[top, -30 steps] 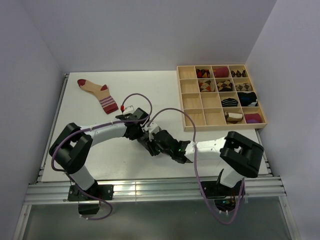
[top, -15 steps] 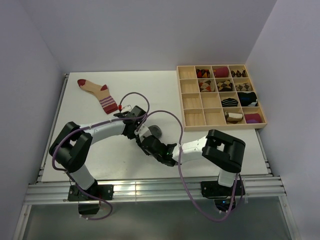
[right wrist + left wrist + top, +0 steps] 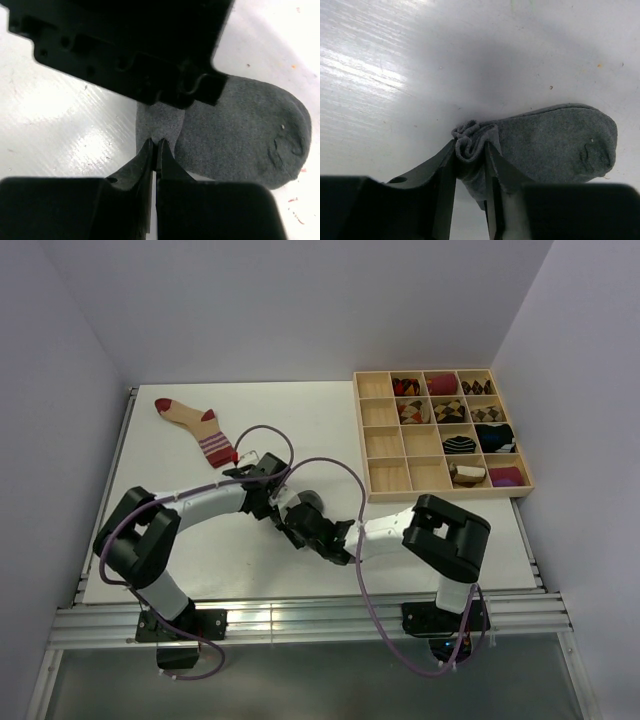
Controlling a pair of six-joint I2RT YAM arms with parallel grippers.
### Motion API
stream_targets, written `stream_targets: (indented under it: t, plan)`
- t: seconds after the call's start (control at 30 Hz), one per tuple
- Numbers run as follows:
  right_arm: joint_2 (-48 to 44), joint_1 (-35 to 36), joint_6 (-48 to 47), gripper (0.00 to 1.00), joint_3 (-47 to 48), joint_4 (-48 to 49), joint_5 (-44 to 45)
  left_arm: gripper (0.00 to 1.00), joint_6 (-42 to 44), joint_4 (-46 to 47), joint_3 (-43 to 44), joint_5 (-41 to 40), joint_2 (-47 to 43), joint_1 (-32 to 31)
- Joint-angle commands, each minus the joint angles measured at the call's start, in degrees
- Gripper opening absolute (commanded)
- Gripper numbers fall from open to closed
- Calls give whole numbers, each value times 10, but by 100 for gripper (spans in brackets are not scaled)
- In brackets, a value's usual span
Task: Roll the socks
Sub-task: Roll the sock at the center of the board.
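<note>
Now the grey sock (image 3: 309,502) lies mid-way across the table (image 3: 230,555). It was mostly hidden a second ago and shows between the arms. The left gripper (image 3: 472,160) pinches its bunched cuff. The right gripper (image 3: 155,146), half open before, has snapped shut at the sock's edge, perhaps nipping fabric. The left gripper's body blocks that view's top. A beige sock (image 3: 195,425) lies far left, and a tray (image 3: 385,445) far right.

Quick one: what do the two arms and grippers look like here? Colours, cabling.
The left arm and right arm both have white links with bulky black joint housings. A mauve cable loops loosely off each wrist. The left gripper and right gripper are matte black, with flat fingers tapering to narrow tips. No markings visible.
</note>
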Motion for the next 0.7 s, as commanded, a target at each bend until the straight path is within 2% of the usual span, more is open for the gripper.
stream_targets:
  t: [0.0, 0.03, 0.1, 0.13, 0.23, 0.27, 0.33, 0.47, 0.67]
  plan:
    - [4, -34, 9, 0, 29, -61, -95, 37, -41, 22, -22, -1, -34, -13]
    - [1, -44, 18, 0, 33, -70, -128, 45, -48, 25, -33, -3, -48, -11]
    - [-7, -80, 52, 0, 40, -96, -163, 51, -71, 32, -43, -10, -64, -6]
    - [-9, -94, 66, 0, 41, -100, -218, 57, -79, 36, -55, -11, -80, -5]
    - [-15, -147, 125, 0, 32, -93, -287, 65, -109, 57, -81, -16, -115, 0]
    - [-14, -160, 139, 0, 29, -82, -327, 74, -114, 62, -87, -19, -125, 0]
    - [-8, -192, 179, 0, 15, -65, -362, 82, -131, 83, -110, -29, -154, 0]
    - [13, -252, 275, 0, -28, 18, -464, 84, -139, 125, -147, -37, -200, 1]
    - [87, -333, 399, 0, -75, 155, -564, 83, -92, 196, -171, -20, -211, 0]
